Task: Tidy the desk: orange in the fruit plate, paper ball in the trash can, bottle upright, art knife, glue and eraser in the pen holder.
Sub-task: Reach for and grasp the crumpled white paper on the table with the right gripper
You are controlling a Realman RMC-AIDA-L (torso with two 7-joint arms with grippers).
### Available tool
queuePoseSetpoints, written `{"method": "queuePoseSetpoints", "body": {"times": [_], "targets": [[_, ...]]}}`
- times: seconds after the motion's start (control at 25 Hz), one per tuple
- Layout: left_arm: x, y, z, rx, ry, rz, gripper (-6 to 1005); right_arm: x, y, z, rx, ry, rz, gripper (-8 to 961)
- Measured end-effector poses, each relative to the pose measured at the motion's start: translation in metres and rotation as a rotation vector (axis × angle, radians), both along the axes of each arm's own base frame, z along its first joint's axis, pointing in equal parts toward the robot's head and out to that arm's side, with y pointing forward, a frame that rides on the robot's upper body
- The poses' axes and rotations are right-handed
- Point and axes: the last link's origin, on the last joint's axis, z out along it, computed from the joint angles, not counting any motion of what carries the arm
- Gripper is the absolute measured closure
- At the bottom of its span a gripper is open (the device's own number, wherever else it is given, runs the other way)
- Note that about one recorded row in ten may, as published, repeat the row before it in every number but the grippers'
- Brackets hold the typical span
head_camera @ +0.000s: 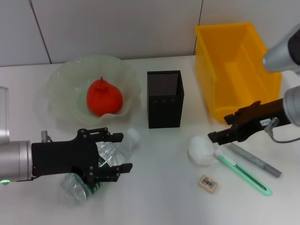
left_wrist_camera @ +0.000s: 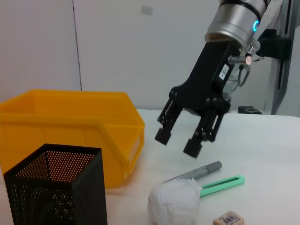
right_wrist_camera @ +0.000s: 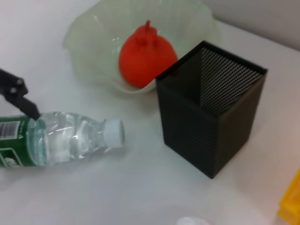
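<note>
Two steps in hand, it seems: standing up the small clear plastic water bottle with the green label [head_camera: 108, 152], and picking up the small white paper ball [head_camera: 201, 151].

Lower left of the head view: left gripper [head_camera: 123, 152] with jaws spread wide, held above the bottle, which lies flat on the white desk [head_camera: 159, 197] with its white cap pointing toward the tall black mesh pen holder [head_camera: 165, 98]. Best to close gently on the middle of the bottle, since thin plastic squashes and slips. Then lift, tip the cap up, and set it down upright on bare desk.

Right middle of the head view: right gripper [head_camera: 220, 129] above the desk, near the paper ball, jaws spread and holding nothing. Best to come straight down over the ball, pinch softly, and carry it to the big yellow-orange plastic trash can [head_camera: 234, 65] at upper right.

Already done: round red-orange fruit [head_camera: 104, 97] in the pale green wavy fruit plate [head_camera: 61, 79], upper left.

Not yet put away, lower right: tiny beige eraser [head_camera: 207, 183], green art knife [head_camera: 243, 176], and a grey stick [head_camera: 255, 160], maybe the glue.

Hard to tell: how far the left jaws are above the bottle. Bottom of the bottle partly hidden under the left gripper. Right arm cut off at the frame edge.
</note>
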Motion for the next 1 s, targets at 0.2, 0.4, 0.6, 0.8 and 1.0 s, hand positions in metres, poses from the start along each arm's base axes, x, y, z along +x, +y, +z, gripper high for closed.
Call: {"method": "queuePoseSetpoints", "body": {"times": [0.2,0.4,0.6,0.8,1.0], "targets": [[0.001,0.000,0.000,0.000,0.000,-0.002,233,0.001,0.004,-0.008,-0.023,-0.006,-0.014,227],[0.001,0.000,0.000,-0.004,-0.002,-0.003,232,0.004,0.009,-0.013,-0.031,-0.013,-0.029,226],[0.001,0.000,0.000,-0.005,-0.002,-0.003,232,0.006,0.013,-0.019,-0.029,-0.010,-0.035,230],[0.001,0.000,0.000,-0.004,-0.001,-0.003,232,0.006,0.017,-0.027,-0.047,-0.009,-0.042,236],[0.001,0.000,0.000,-0.004,-0.002,-0.003,232,0.007,0.019,-0.036,-0.079,-0.001,-0.060,243]]}}
